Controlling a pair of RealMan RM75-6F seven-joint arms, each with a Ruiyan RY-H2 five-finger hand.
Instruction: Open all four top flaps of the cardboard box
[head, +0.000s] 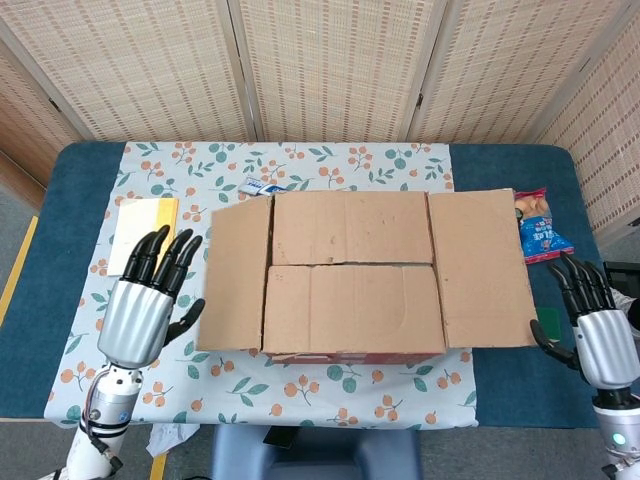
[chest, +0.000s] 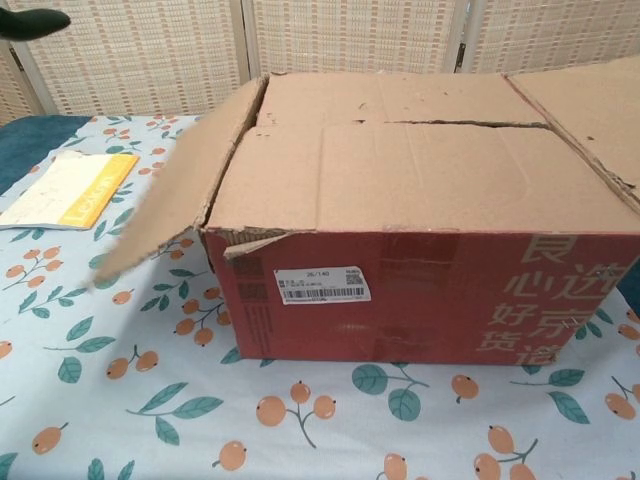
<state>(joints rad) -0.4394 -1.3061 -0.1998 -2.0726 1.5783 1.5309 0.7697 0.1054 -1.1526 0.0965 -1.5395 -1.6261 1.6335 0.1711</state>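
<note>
Now the cardboard box (head: 355, 275) stands in the centre of the head view, on the flowered tablecloth (head: 150, 160), and it fills most of the chest view. Its left flap (head: 233, 275) is folded out and slopes down toward the lower left of the chest view, and its right flap (head: 482, 268) is also spread out. The two long flaps (the far flap (head: 350, 227) and the near flap (head: 352, 310)) lie flat and closed, with only a thin seam between them, so I judge the task about half done.

What could go wrong: the seam is narrow, so fingertips may slide over the cardboard without catching an edge. If a hand pushes down instead of lifting, the flap could bend inward. A strong pull could also drag or tip the box, if it is light. The near front corner already looks torn in the chest view, and a rough pull could tear it more.

The left hand (head: 140, 305) is at the lower left of the head view, fingers spread and holding nothing, just beside the left flap but apart from it. The right hand (head: 597, 335) is at the lower right edge, also open-fingered and empty, near the right flap without touching it. Neither hand is near the seam.
</note>
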